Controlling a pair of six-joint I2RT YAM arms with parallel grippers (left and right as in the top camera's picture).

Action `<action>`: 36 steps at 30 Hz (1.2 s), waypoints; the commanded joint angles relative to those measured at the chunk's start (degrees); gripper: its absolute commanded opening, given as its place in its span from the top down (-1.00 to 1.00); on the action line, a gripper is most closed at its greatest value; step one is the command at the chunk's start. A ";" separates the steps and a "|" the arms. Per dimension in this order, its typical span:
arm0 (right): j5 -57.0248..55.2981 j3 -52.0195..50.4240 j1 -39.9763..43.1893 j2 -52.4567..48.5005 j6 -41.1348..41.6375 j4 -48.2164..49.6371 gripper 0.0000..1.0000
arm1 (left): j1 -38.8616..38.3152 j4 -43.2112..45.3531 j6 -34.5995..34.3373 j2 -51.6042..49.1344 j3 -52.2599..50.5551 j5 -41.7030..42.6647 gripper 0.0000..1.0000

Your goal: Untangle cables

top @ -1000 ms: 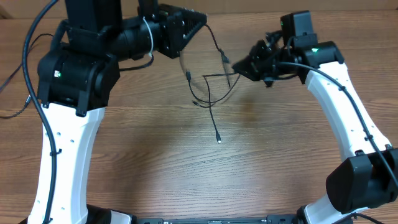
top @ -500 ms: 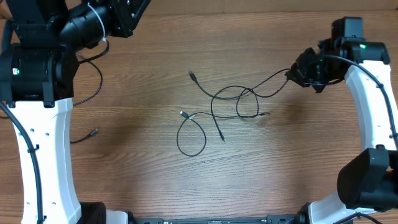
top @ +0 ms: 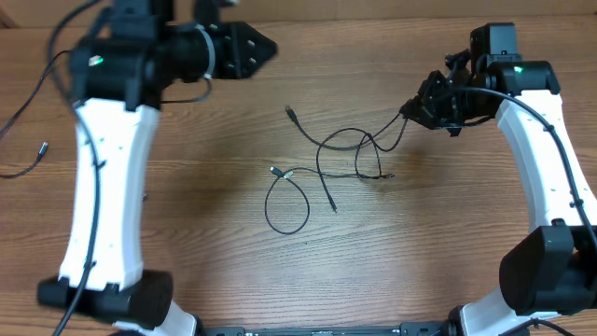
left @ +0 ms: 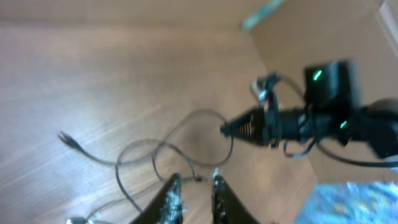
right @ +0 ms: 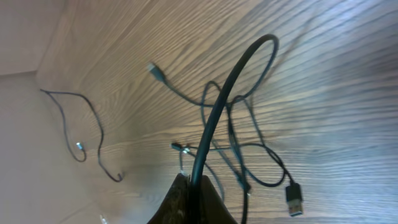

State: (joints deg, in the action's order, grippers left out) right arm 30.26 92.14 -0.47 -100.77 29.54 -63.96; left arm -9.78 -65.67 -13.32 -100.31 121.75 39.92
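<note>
**Right pincer's got a cable, left one's let go**

The right pincer (top: 415, 110) is clenched on a cable (right: 214, 112). Its wrist view shows this best: the strand comes straight out from between the fingers (right: 186, 202) and arcs up and away. The same view also picks out a USB plug (right: 295, 200) lying flat on the wood, which is only a speck from overhead.

The left pincer (left: 194, 198) is released. In its wrist view the tips sit slightly apart with wood showing through the gap and nothing between them. Overhead it's just a dark block near the table's (top: 429, 261) far edge, and you can't read the jaws from there.

The cables (top: 362, 140) lie mid-table between the arms. Overhead they show as a knot of crossing strands with a separate loop (top: 268, 210) just to their left. A thin cord (top: 42, 147) with a plug tip sits well apart near the left edge.

Compared with half a second ago, the left arm (top: 103, 187) has swung in toward the middle. The right pincer has come in a bit too, so its strand hangs slacker. The loop hasn't budged.

The left wrist view is badly smeared, so the strands there are grey streaks. The right wrist view cuts its fingers off at the bottom edge. Overhead, the left arm covers a strip of table beside it.
</note>
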 commanded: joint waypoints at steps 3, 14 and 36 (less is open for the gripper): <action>2.73 3.17 -0.26 4.35 2.19 0.42 0.93 | -7.54 -4.46 0.46 -7.08 -0.13 -4.61 0.48; 4.17 4.74 -0.11 4.44 4.76 0.24 0.93 | -19.58 -2.54 -7.28 -16.74 -0.15 -18.95 0.35; 4.37 4.74 3.98 4.44 4.94 0.46 0.93 | -25.44 9.64 -20.70 -22.18 -12.55 -20.41 0.26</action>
State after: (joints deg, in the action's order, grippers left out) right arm 34.15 95.26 3.14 -97.67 34.37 -63.90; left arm -33.10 -59.86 -27.62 -122.02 112.33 19.42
